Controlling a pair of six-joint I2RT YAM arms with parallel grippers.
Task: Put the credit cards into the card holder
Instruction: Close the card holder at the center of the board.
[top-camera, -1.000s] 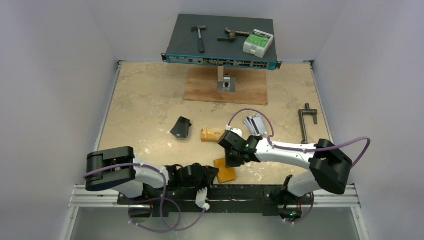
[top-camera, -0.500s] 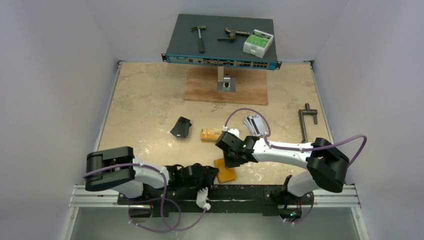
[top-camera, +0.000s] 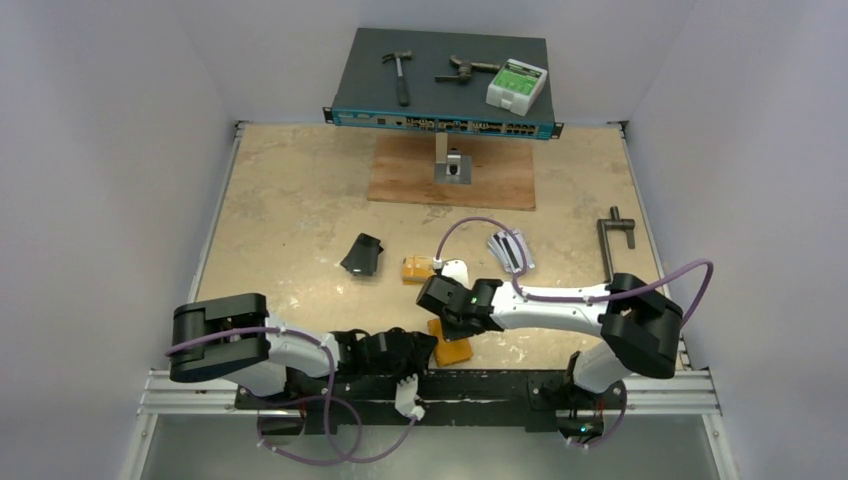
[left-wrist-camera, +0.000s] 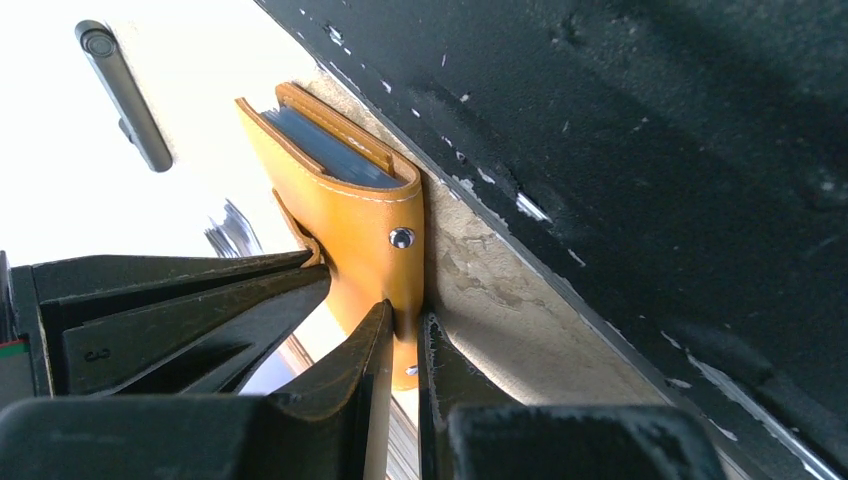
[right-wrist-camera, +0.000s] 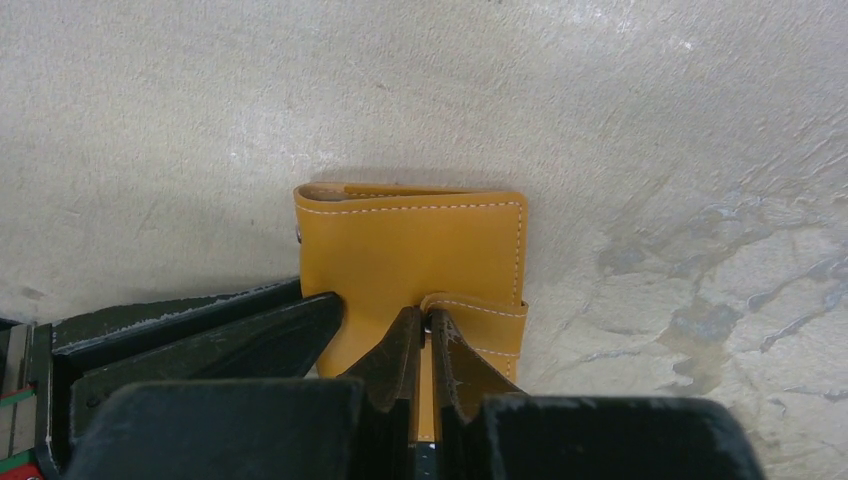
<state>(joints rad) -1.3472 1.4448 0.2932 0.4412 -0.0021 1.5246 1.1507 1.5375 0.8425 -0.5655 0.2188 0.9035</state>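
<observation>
The card holder (top-camera: 452, 348), an orange folded wallet, lies near the table's front edge. My left gripper (top-camera: 428, 350) is shut on its near cover edge; in the left wrist view the fingertips (left-wrist-camera: 382, 318) pinch the orange leather of the card holder (left-wrist-camera: 350, 225) below a snap stud. From above, my right gripper (top-camera: 446, 325) is shut on the snap tab (right-wrist-camera: 478, 312) of the card holder (right-wrist-camera: 410, 250). Silver-grey credit cards (top-camera: 510, 250) lie fanned further back on the right. A yellow-orange stack of credit cards (top-camera: 420, 268) lies just behind the right wrist.
A black folded case (top-camera: 362, 255) sits left of the yellow stack. A black clamp (top-camera: 613, 245) lies at the right edge. At the back are a wooden board (top-camera: 455, 172) and a network switch (top-camera: 445, 85) carrying tools. The black base rail (left-wrist-camera: 650, 180) runs beside the wallet.
The right arm's wrist has shifted left and slightly nearer over the card holder. The left arm and the card holder have stayed put.
</observation>
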